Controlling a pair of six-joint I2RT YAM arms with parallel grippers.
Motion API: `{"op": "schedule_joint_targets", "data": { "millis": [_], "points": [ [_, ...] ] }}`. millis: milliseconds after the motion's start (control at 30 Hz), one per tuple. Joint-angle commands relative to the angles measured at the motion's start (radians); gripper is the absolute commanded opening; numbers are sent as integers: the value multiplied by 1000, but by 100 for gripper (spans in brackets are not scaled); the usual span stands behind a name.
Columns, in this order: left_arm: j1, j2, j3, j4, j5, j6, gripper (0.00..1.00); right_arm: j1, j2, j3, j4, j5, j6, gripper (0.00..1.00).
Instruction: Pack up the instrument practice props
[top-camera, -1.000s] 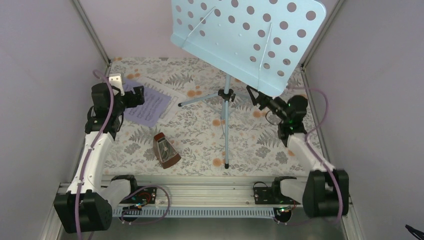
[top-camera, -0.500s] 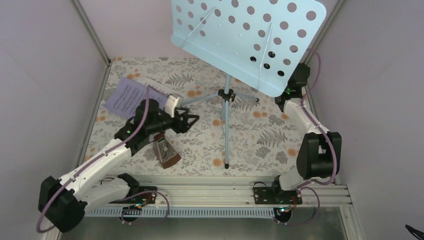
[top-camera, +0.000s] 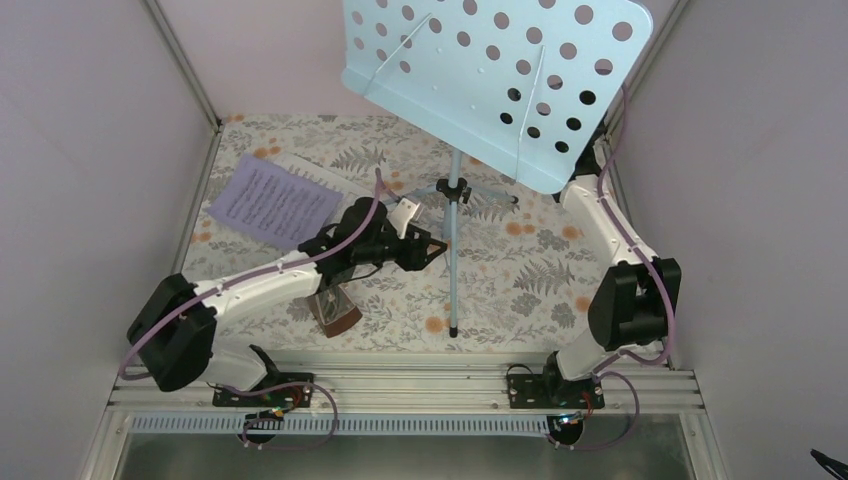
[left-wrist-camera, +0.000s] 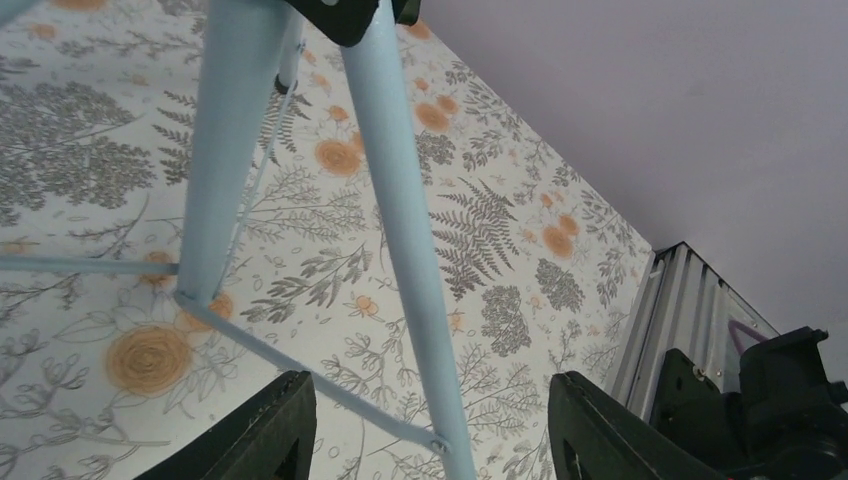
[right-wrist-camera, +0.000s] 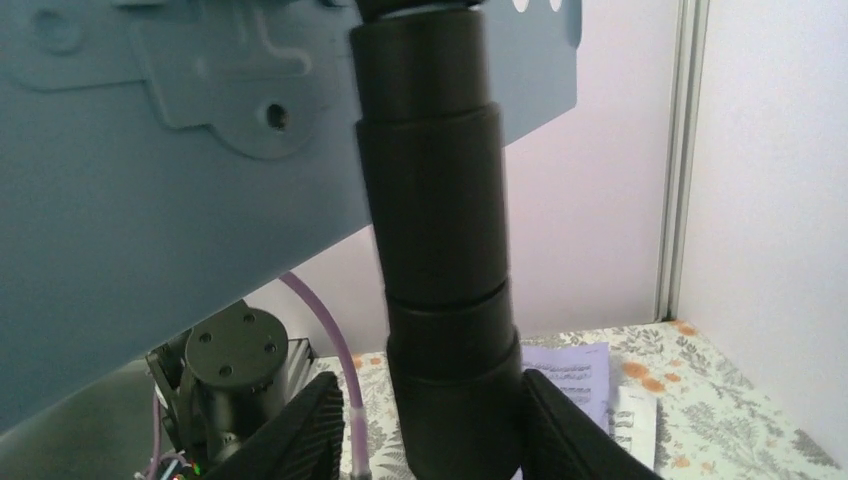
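Note:
The light-blue music stand stands at mid-table, its perforated desk (top-camera: 500, 70) tilted high at the back and its pole (top-camera: 452, 260) below. My left gripper (top-camera: 430, 248) is open beside the pole. In the left wrist view one light-blue leg (left-wrist-camera: 400, 250) runs between the open fingers (left-wrist-camera: 260, 430). My right gripper (right-wrist-camera: 435, 440) is up behind the desk, closed around the stand's black collar (right-wrist-camera: 435, 250), and hidden in the top view. The lavender sheet (top-camera: 275, 200) lies flat at the left on a white page (top-camera: 330, 180). The reddish-brown metronome (top-camera: 338, 308) lies partly under my left arm.
The floral table mat (top-camera: 520, 280) is boxed in by pale lilac walls with metal corner posts (top-camera: 185, 70). The tripod's legs (top-camera: 400, 197) spread across the middle. The metal rail (top-camera: 420, 385) with the arm bases runs along the near edge. The desk's underside (right-wrist-camera: 150, 200) fills the upper left of the right wrist view.
My left arm moved away from the lavender sheet and swung right to the stand's pole. My right arm rose behind the desk and closed in on the black collar.

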Motion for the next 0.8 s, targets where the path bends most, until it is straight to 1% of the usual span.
{"op": "schedule_joint_targets", "data": {
  "millis": [0,133,200,233,333,400,467,500,533,600,633,700,733,767],
  "points": [
    [-25,55,72,104,15,-20,59,20,20,45,-58,-28,-35,35],
    [-29,127,113,124,42,-8,59,21,12,42,-86,-20,-57,22],
    [-33,159,129,135,56,-5,59,21,6,42,-105,-17,-72,22],
    [-35,176,137,138,61,-3,59,22,3,42,-115,-14,-80,23],
    [-39,216,158,141,73,4,59,26,-6,41,-158,-4,-114,38],
    [-41,230,162,142,59,8,57,28,-12,43,-190,4,-139,39],
    [-43,238,161,141,41,9,52,31,-16,46,-226,11,-165,37],
    [-44,240,159,138,31,12,47,33,-18,48,-244,13,-184,35],
    [-46,246,164,131,19,19,37,35,-20,48,-254,16,-193,32],
    [-52,254,176,104,-2,34,21,38,-21,49,-273,18,-204,28],
    [-55,259,181,88,-14,42,15,40,-20,50,-282,15,-207,23],
    [-61,260,190,67,-44,56,4,40,-25,50,-294,18,-212,9],
    [-63,257,195,59,-64,62,3,41,-30,51,-301,21,-213,5],
    [-64,253,199,53,-80,69,3,43,-39,49,-306,24,-217,4]
  ]
}}
